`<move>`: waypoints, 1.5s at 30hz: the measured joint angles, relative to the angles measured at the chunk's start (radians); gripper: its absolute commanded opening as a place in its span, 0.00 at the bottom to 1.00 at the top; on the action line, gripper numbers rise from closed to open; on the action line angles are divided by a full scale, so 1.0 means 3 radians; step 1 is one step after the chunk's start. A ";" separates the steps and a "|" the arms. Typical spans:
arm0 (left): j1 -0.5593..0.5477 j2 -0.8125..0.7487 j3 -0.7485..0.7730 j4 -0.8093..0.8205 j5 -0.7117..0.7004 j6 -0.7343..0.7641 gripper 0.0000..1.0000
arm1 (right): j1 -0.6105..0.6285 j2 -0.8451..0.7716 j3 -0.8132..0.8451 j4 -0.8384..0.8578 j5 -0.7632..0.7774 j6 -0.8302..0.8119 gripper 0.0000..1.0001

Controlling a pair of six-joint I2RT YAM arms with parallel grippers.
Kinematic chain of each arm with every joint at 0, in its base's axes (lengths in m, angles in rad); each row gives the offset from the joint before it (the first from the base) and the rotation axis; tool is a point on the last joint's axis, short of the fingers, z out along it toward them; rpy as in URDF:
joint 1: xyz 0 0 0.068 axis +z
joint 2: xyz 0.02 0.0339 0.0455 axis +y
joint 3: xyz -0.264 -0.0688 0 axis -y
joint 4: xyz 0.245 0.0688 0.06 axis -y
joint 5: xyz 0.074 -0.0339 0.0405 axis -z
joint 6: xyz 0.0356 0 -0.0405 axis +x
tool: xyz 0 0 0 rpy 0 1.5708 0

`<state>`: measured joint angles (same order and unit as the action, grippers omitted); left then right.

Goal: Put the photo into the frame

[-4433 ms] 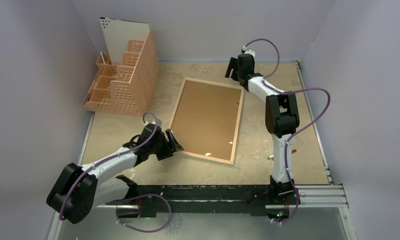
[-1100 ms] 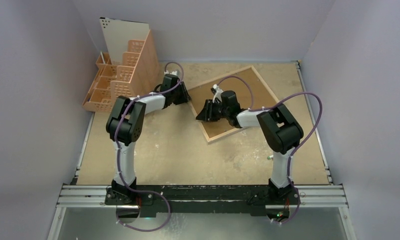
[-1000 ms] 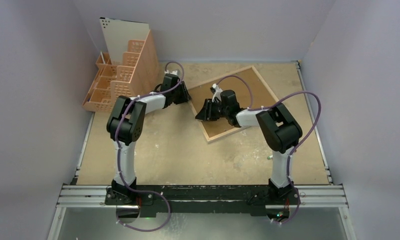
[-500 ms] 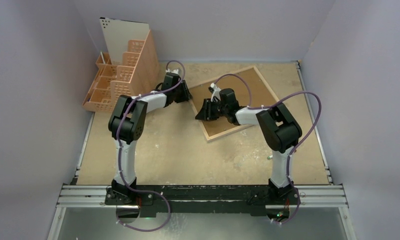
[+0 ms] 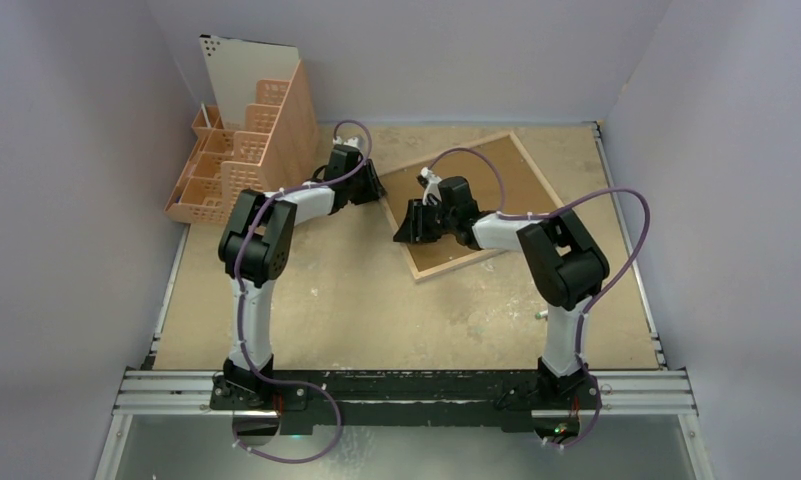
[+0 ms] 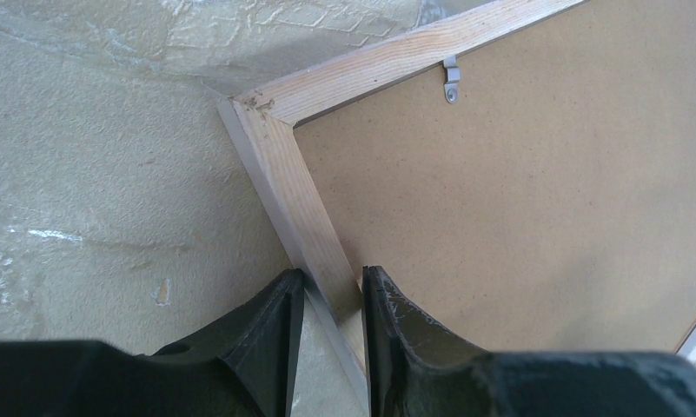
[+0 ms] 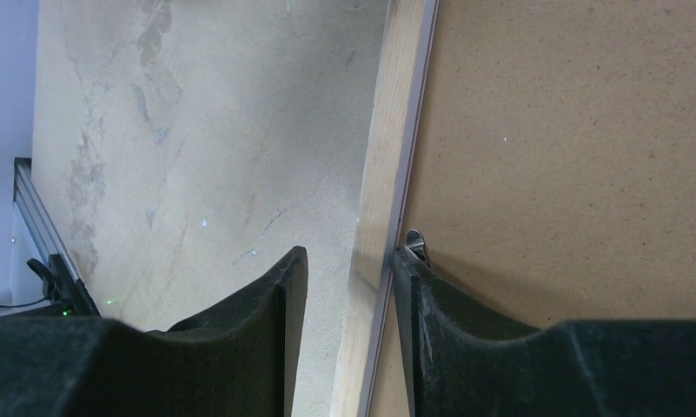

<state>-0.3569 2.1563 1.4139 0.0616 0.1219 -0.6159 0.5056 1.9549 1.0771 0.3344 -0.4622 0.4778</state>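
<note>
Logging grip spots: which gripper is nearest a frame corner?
The left gripper; a corner of the frame lies just ahead of it. The right gripper straddles a straight rim stretch beside a metal tab.

Soft, even light is falling from above, casting only faint shadows; pale glare is streaking the bench point(image 6: 31, 234) in sharp focus.
</note>
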 measured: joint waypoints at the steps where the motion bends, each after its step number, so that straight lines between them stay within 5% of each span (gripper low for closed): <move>1: 0.0000 0.0000 0.0000 0.0004 0.0000 0.0000 0.32 | 0.0000 -0.0003 0.0000 -0.0001 0.0003 0.0001 0.45; 16: 0.0000 0.0005 0.0000 0.0031 -0.0003 0.0001 0.32 | 0.0000 -0.0055 0.0080 -0.0017 0.0341 0.0017 0.49; 45: -0.0003 0.0011 -0.0008 0.0050 -0.0003 -0.0001 0.32 | 0.0011 0.0100 0.0205 -0.0150 0.0100 -0.0163 0.43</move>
<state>-0.3576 2.1597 1.4117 0.0765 0.1211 -0.6163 0.5091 1.9850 1.1385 0.2893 -0.4320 0.4290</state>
